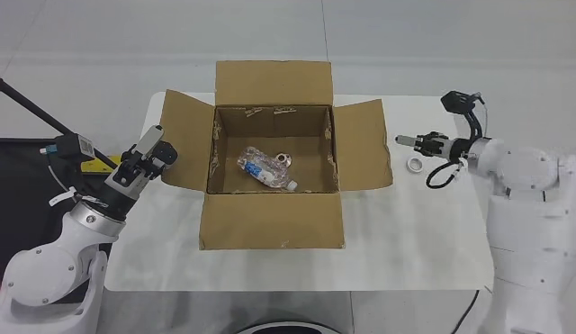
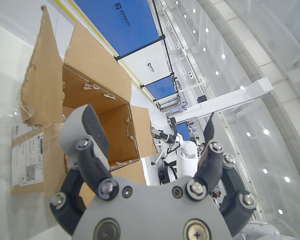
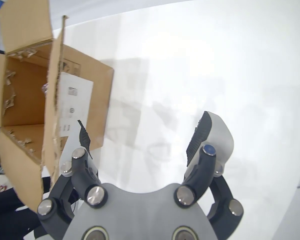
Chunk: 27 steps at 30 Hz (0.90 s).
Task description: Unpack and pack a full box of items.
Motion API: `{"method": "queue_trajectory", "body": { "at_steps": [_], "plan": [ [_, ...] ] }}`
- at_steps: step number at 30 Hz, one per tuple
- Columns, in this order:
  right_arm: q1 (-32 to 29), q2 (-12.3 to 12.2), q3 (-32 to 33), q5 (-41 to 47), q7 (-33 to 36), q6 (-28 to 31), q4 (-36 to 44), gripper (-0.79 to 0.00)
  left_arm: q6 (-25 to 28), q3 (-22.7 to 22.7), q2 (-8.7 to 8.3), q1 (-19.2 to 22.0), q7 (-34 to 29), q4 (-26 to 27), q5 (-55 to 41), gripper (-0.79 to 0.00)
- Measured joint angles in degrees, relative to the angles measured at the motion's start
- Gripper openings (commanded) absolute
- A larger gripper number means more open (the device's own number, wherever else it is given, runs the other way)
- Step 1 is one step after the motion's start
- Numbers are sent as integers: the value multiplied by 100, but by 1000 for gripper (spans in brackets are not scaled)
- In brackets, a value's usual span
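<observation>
An open cardboard box (image 1: 270, 219) stands mid-table with all flaps folded out. Inside it lies a clear plastic bottle (image 1: 266, 170) with a printed label, beside a small white cap-like piece (image 1: 285, 159). My left gripper (image 1: 158, 146) hangs open by the box's left flap; in the left wrist view the left gripper (image 2: 150, 128) holds nothing and faces the box (image 2: 97, 88). My right gripper (image 1: 405, 140) is open just off the right flap, above a small white ring (image 1: 415, 165) on the table. The right gripper (image 3: 142, 136) is empty, with the faint ring (image 3: 160, 149) below it.
The white table (image 1: 423, 235) has bare surface to the right of the box and along the front. A black pole (image 1: 36, 113) slants in at the far left. The box's right flap (image 3: 52, 106) stands close to my right gripper.
</observation>
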State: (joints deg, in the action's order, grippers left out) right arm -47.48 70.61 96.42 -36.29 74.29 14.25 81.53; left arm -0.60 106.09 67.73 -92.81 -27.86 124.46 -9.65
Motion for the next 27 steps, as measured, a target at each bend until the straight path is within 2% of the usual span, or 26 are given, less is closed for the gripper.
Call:
{"method": "queue_trajectory", "body": {
  "at_steps": [4,8,16,27],
  "plan": [
    [162,-34,-57,882,336,320,-240,0,37,-36,0,-7,27,-11,2,0],
    [358,-69,-299,1278,668,534,-426,0,70,-27,-2,-9,66,-54,-31,0],
    [361,-92,-962,1348,676,528,-322,0,123,81,-13,-23,80,-107,-155,0],
    [-213,-173,-1356,1165,292,222,531,0,195,214,-36,-47,-13,-117,-242,0]
  ]
}}
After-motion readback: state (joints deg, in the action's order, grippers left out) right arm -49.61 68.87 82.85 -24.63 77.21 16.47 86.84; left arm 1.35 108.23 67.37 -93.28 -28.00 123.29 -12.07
